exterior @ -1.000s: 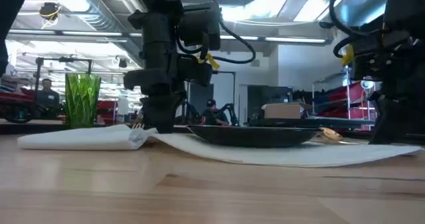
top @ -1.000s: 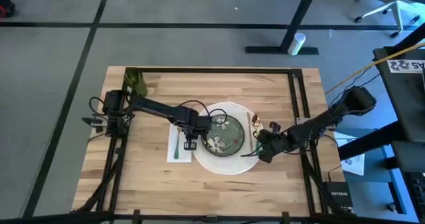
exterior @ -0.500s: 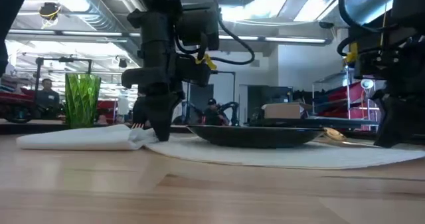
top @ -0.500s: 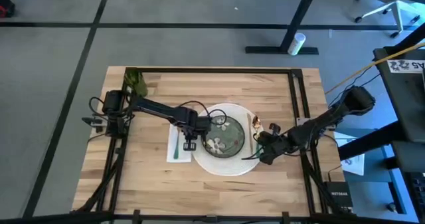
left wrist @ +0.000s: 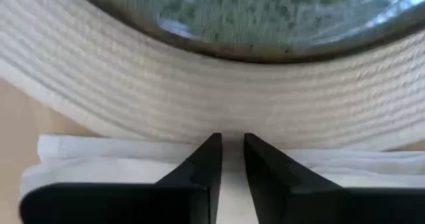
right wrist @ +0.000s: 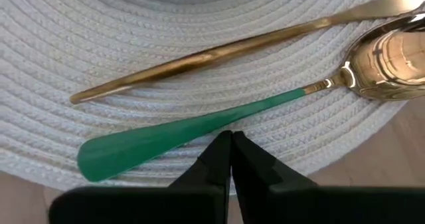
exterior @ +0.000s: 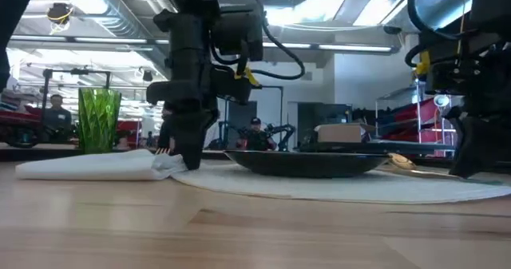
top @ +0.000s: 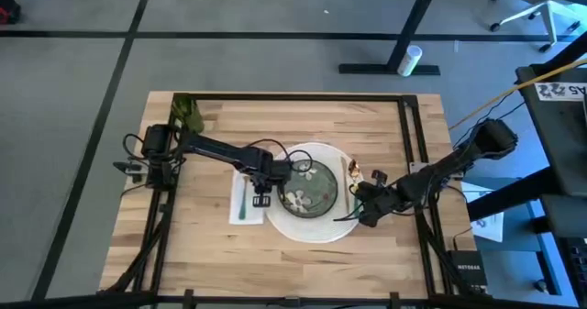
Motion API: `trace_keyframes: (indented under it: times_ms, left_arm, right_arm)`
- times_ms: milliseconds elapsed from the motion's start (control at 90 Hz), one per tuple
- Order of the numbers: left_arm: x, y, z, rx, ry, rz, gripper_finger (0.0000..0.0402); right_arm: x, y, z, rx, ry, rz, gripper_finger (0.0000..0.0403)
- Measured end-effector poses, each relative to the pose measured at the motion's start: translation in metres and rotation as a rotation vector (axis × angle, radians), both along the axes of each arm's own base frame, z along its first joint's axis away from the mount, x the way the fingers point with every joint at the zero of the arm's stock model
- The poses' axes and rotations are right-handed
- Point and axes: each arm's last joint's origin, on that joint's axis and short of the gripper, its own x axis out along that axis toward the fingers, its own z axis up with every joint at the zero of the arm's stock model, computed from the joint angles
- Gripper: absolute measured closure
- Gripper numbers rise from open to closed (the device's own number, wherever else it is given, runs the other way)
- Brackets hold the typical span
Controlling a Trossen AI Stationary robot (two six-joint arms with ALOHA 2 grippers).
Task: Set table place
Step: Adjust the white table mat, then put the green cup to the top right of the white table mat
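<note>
Grey concrete floor (top: 73,116) with dark seams — long ceiling strip lights (exterior: 112,41) glow over a cluttered workshop.

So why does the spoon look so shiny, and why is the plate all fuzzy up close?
In the right wrist view the gold spoon bowl mirrors the lights, so it glares. In the left wrist view the plate sits very near the lens and blurs, while the woven placemat stays sharper. In the low view bright ceiling lights wash out the room behind.
</note>
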Motion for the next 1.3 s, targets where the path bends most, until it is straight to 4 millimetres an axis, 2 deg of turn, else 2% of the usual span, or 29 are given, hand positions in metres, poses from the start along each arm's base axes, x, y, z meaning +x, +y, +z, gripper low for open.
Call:
trace_keyframes:
  times_ms: [211,367,600,800,1122,1300]
  left_arm:
    - [0.008,0.000,0.019,0.000,-0.013,0.001,0.0333]
    - [0.012,0.001,0.040,0.005,0.018,0.031,0.0333]
    - [0.001,0.022,0.081,0.143,0.177,0.178,0.0333]
    - [-0.020,0.051,0.109,0.253,0.312,0.252,0.0333]
    - [-0.079,0.095,0.176,0.259,0.113,0.538,0.0334]
    - [-0.104,0.108,0.197,0.264,0.047,0.607,0.0334]
  right_arm:
    - [0.000,0.000,0.000,-0.004,-0.001,-0.001,0.0403]
    - [0.000,0.000,0.000,-0.005,-0.002,-0.001,0.0403]
    - [0.000,0.000,0.000,-0.006,-0.002,0.002,0.0403]
    - [0.000,0.000,0.000,-0.008,0.002,0.023,0.0403]
    - [0.001,0.000,0.000,-0.021,-0.002,0.043,0.0403]
    - [0.001,0.000,0.000,-0.027,-0.002,0.047,0.0403]
